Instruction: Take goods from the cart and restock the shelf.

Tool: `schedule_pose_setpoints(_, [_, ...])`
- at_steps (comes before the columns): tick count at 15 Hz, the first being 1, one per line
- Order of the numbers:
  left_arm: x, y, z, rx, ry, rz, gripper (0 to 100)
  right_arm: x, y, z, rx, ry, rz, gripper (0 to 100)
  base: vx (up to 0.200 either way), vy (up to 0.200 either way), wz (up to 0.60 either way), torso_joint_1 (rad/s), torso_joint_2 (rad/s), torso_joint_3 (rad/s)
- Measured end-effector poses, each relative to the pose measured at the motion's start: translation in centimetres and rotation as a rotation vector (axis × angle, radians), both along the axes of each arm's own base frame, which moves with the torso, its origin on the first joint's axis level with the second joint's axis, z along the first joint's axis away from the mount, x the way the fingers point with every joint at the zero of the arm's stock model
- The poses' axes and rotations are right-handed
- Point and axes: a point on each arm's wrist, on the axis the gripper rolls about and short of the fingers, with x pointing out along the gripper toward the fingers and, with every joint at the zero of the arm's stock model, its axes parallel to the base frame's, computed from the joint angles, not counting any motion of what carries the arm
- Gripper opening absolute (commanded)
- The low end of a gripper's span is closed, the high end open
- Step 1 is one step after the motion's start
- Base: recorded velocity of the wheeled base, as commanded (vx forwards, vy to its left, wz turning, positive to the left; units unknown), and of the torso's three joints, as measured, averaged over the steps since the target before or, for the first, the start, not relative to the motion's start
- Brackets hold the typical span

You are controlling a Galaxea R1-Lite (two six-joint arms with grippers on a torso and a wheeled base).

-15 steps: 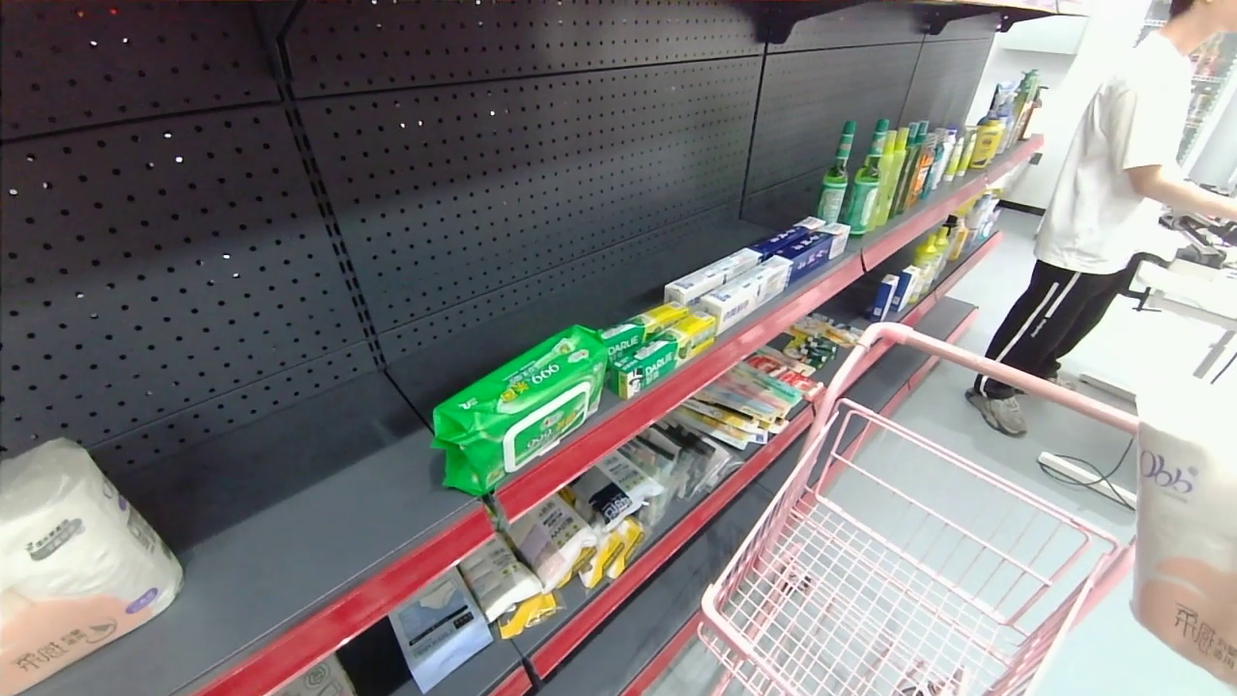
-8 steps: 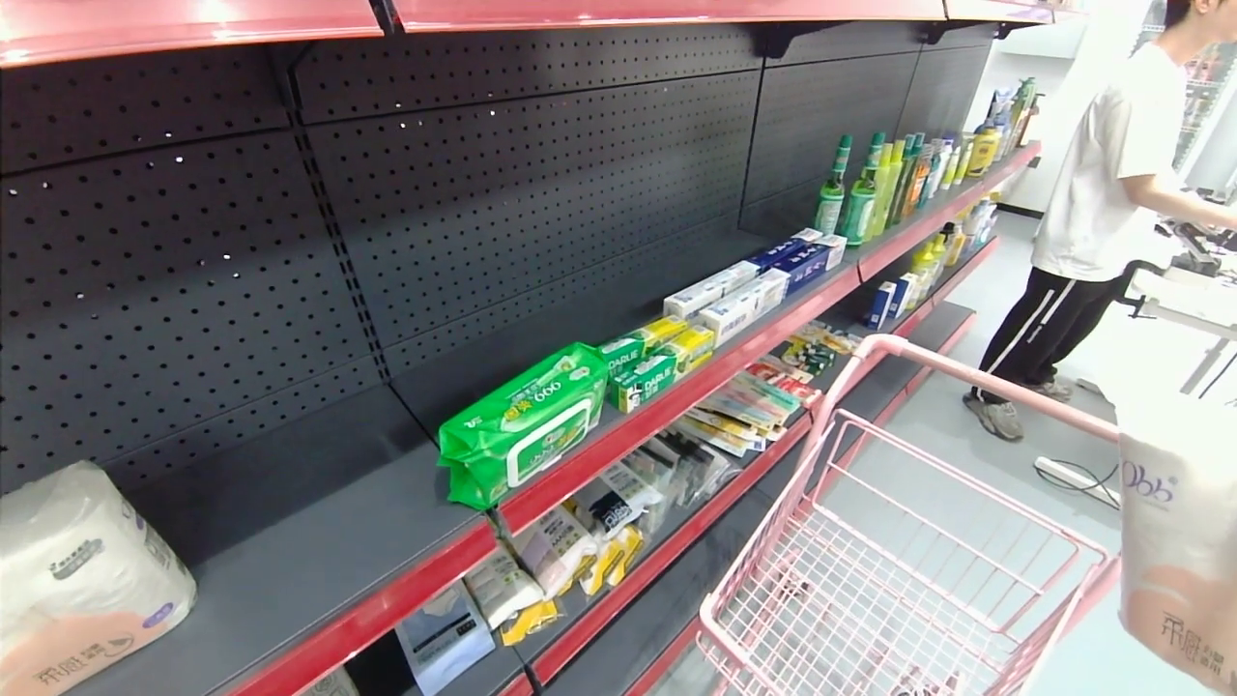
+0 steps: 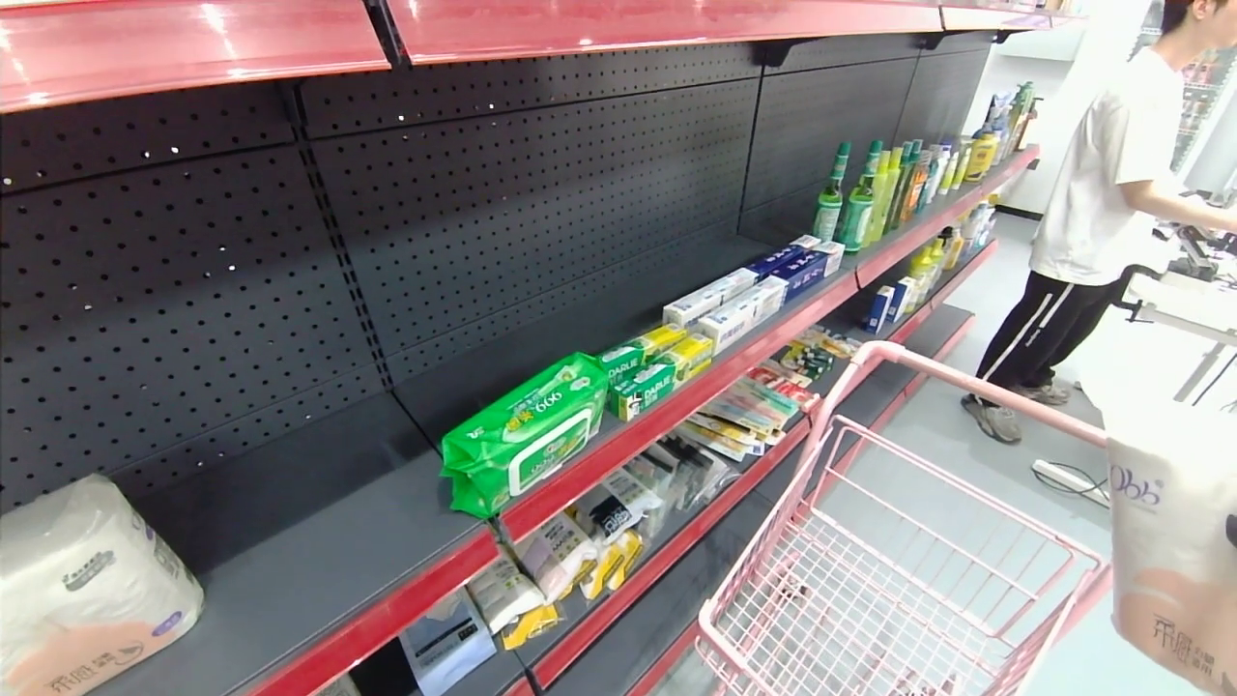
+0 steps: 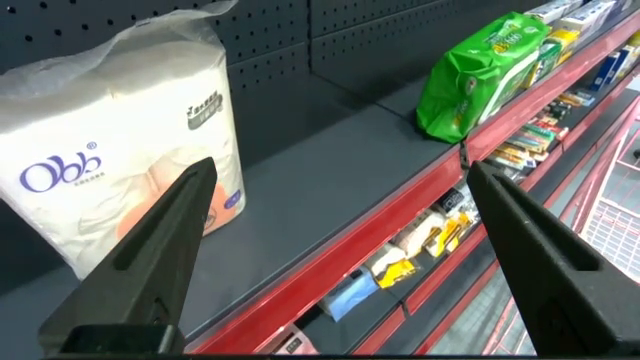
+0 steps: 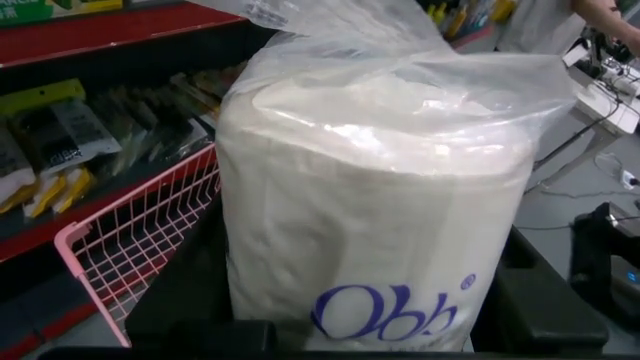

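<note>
My right gripper (image 5: 375,325) is shut on a white plastic-wrapped toilet paper pack (image 5: 380,200), its fingers pressing both sides. In the head view this pack (image 3: 1174,551) hangs at the far right, beside the pink cart (image 3: 870,541). A matching toilet paper pack (image 3: 87,590) stands on the grey shelf (image 3: 319,551) at the far left. My left gripper (image 4: 340,270) is open and holds nothing. It hovers in front of that shelf, close to the standing pack (image 4: 120,190).
A green wipes pack (image 3: 522,435) lies on the shelf right of a bare stretch, then toothpaste boxes (image 3: 657,367) and bottles (image 3: 870,193). Lower shelves hold small packets (image 3: 580,541). The red upper shelf (image 3: 193,48) overhangs. The cart basket (image 5: 140,240) is below the held pack.
The head camera has tilted upward, bringing the red upper shelf into view. The held pack has drifted slightly left in the head view.
</note>
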Motion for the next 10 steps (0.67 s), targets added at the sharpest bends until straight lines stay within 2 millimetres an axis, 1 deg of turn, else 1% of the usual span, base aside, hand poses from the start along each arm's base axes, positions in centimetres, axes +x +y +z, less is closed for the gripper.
schedule_pose_setpoints(2, [0.00,0.00,0.00,0.000,0.000,0.000,100,0.14,0.00,-0.05,-0.001,0.008,0.000,0,0.000,0.000,0.00,0.000,0.00,0.000])
schedule_pose_setpoints(10, [0.00,0.00,0.00,0.000,0.000,0.000,100,0.91,-0.03,-0.14,-0.001,0.039,-0.003,0,0.000,0.000,0.60,0.004,0.00,0.001])
